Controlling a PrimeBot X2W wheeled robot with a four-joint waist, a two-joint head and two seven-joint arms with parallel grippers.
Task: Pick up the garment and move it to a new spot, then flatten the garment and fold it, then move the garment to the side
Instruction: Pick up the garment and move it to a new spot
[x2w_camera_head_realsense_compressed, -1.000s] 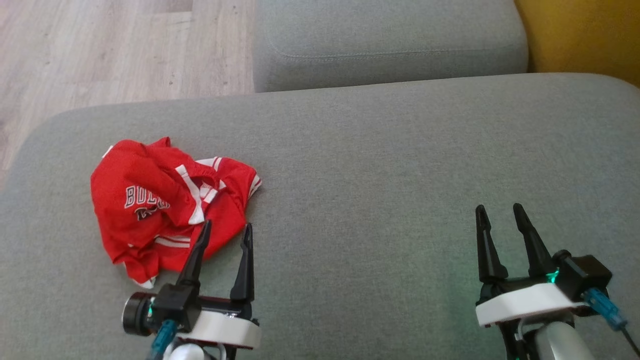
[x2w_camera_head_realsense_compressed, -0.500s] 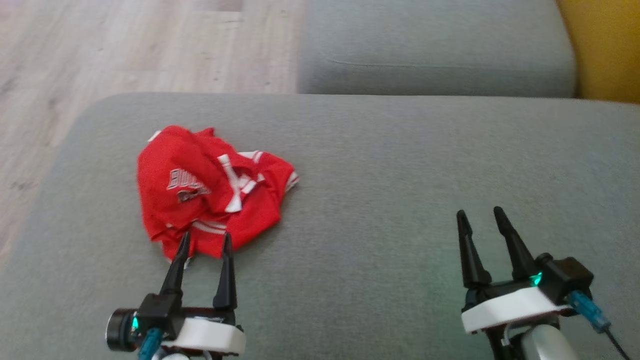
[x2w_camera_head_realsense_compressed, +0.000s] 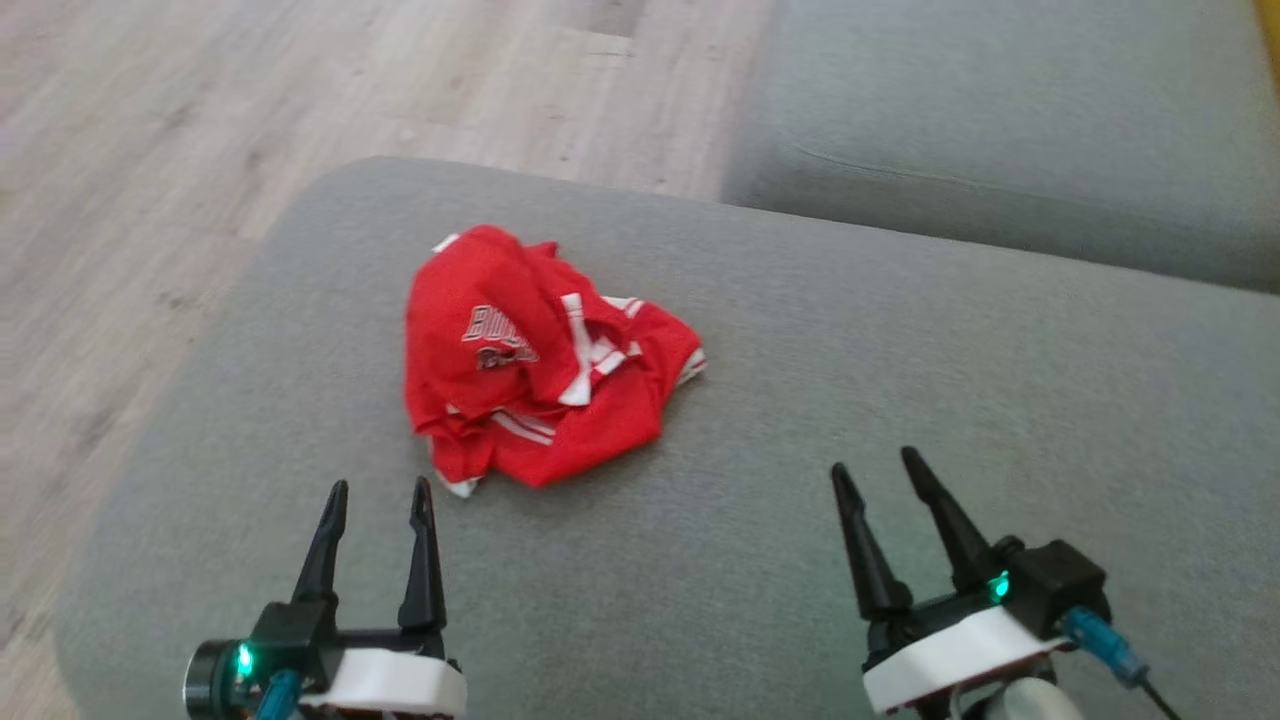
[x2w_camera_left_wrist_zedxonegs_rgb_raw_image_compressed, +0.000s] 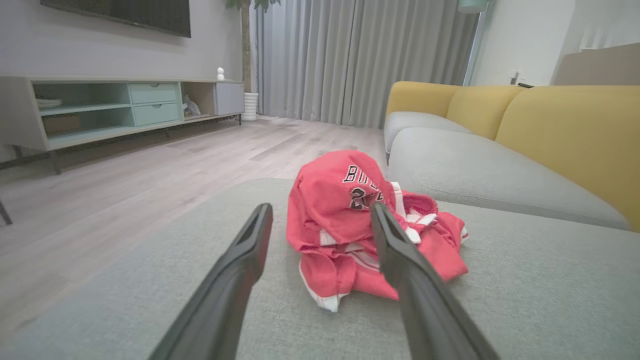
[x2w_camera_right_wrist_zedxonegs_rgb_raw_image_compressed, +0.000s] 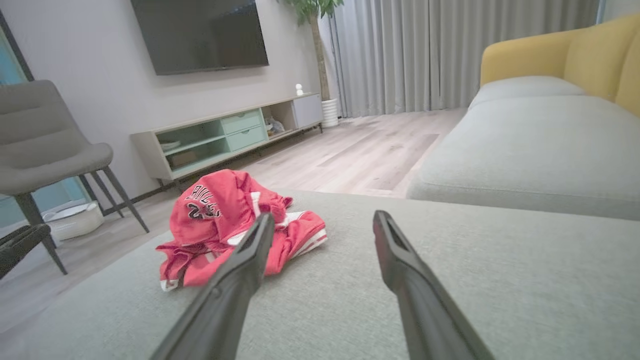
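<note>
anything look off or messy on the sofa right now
Only the red garment: it lies crumpled in a heap, folds overlapping and its lettering creased, toward the left end of the grey cushion. Nothing looks spilled or damaged.

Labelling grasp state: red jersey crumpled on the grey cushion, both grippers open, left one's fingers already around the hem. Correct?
Wrong on the hem. The head view shows the left gripper short of the red jersey, with bare grey cushion between its fingers and the hem. Rest holds: jersey crumpled on the cushion, left gripper open, right gripper open too.
</note>
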